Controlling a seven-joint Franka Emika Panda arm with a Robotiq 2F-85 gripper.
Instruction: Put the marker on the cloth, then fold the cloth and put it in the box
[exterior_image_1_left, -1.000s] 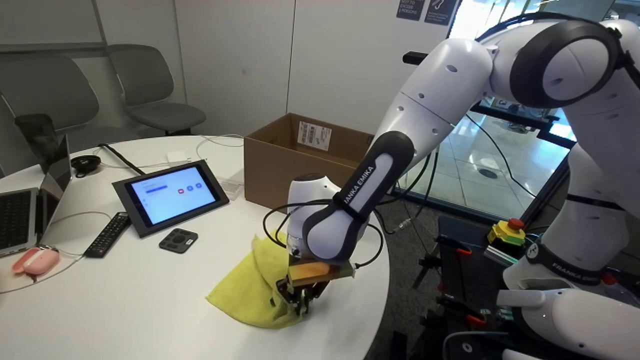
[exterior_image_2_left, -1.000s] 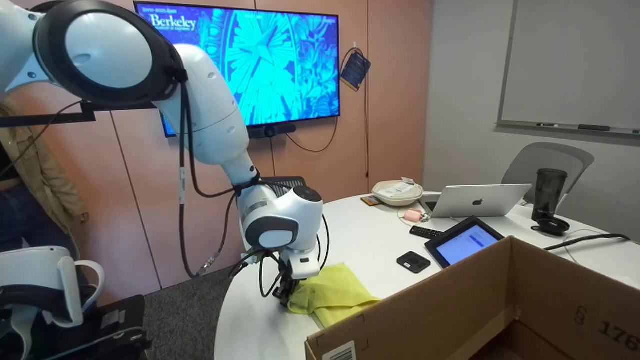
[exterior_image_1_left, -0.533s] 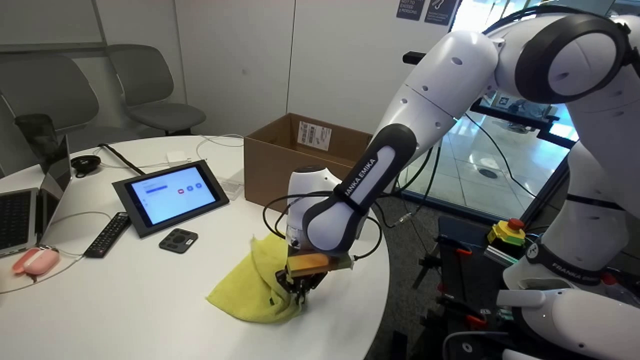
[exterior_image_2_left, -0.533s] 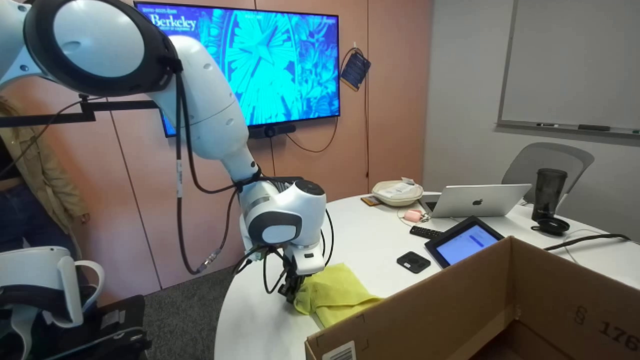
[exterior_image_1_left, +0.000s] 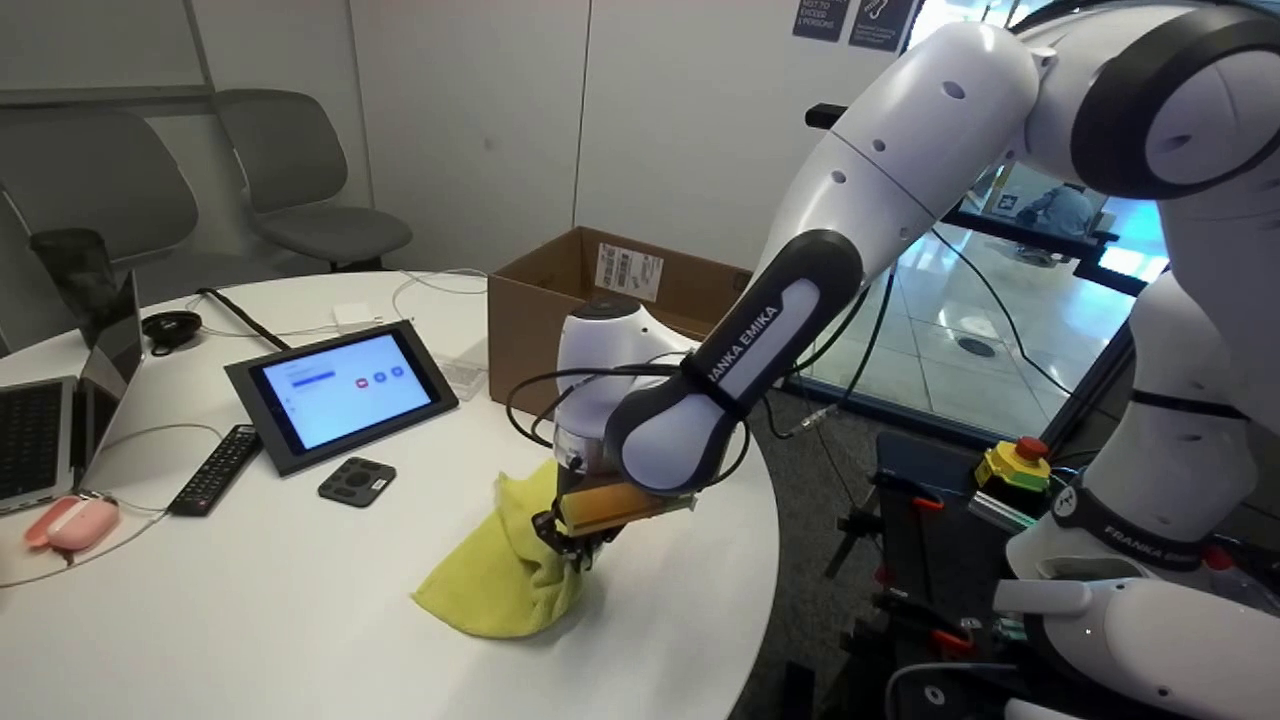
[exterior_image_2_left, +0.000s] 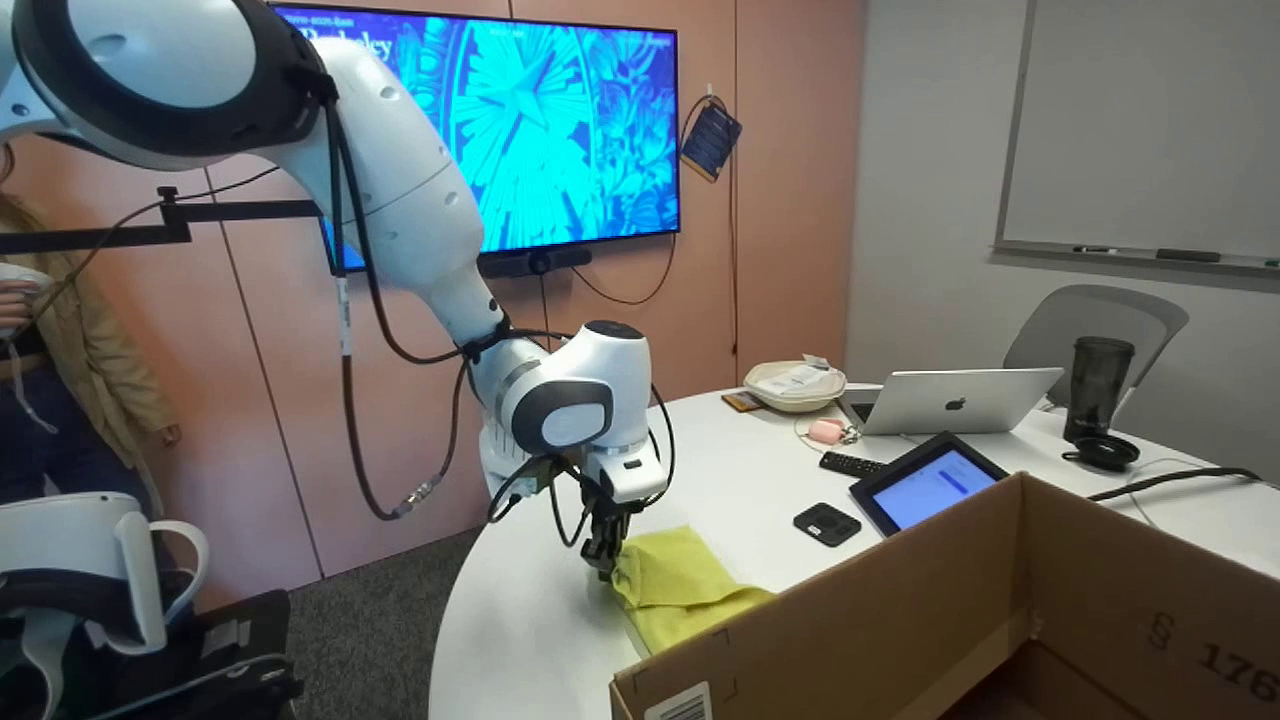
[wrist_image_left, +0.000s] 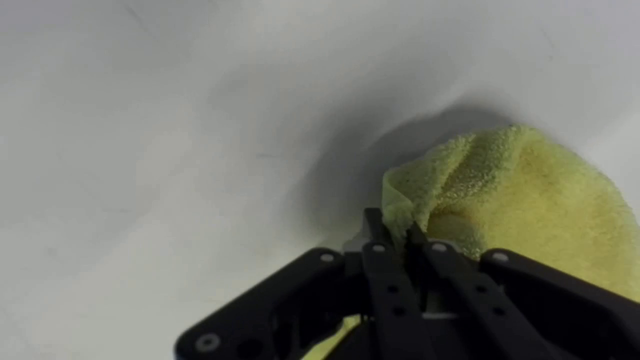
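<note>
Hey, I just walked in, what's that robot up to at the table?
A robot arm has its gripper pinched on an edge of a yellow cloth, with the rest of the cloth lying on the white table. The cloth looks partly folded over. It isn't in the cardboard box yet; that stands open on the same table. I can't see a marker on the cloth; it may be hidden inside.
</note>
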